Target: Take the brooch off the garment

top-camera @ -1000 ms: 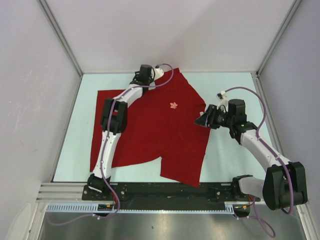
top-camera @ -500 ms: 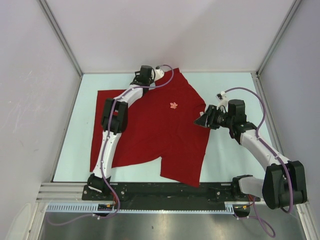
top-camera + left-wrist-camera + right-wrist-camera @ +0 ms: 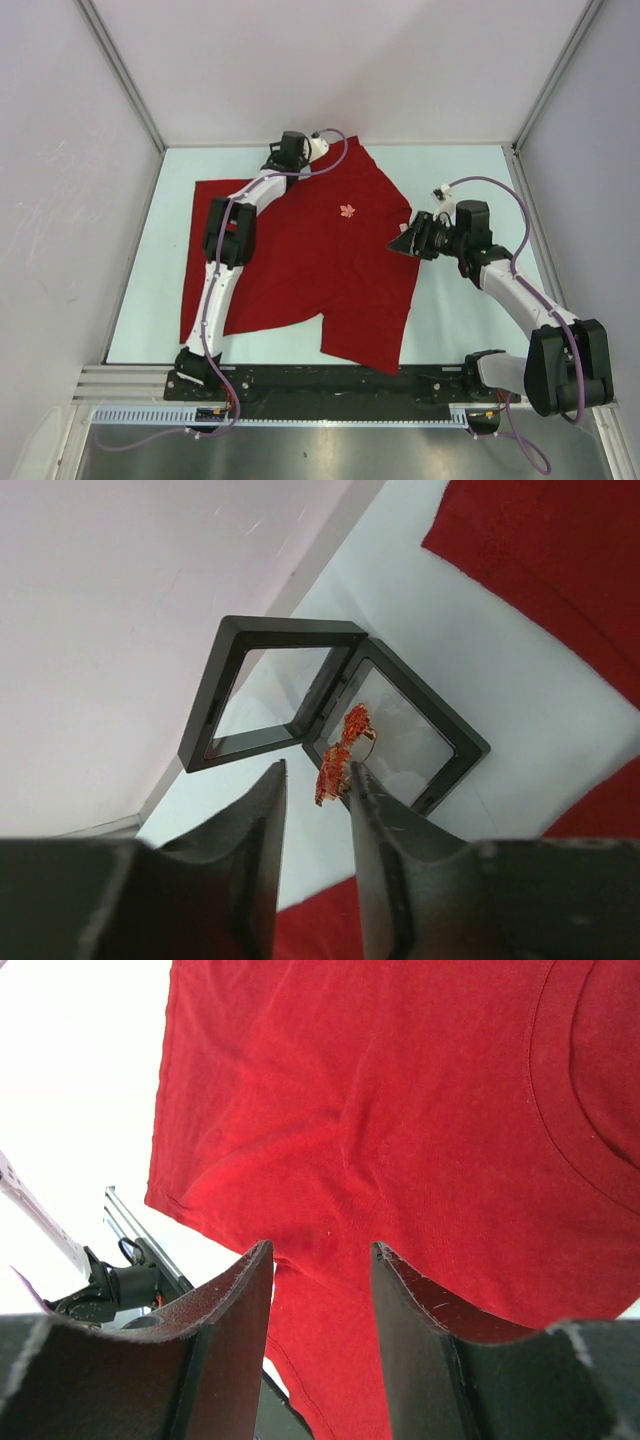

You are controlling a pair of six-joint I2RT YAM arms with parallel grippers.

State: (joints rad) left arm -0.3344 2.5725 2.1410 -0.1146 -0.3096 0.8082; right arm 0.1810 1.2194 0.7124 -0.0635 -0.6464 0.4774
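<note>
red cloth, the garment (image 3: 300, 260), lies on the pale table (image 3: 450, 310). the left gripper (image 3: 316, 768) reaches to the far edge, fingers (image 3: 250, 830) slightly parted, the brooch (image 3: 340, 758) between their tips over an open black case (image 3: 208, 695); we cannot tell if they grip it. the right gripper (image 3: 320, 1250) hovers spread at the garment's right edge. pale walls (image 3: 330, 60) surround.

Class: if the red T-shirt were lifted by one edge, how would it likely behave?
The T-shirt probably flops and drapes: soft wrinkles show in the right wrist view. Pushed, it likely bunches, being thin cloth lying flat.
</note>
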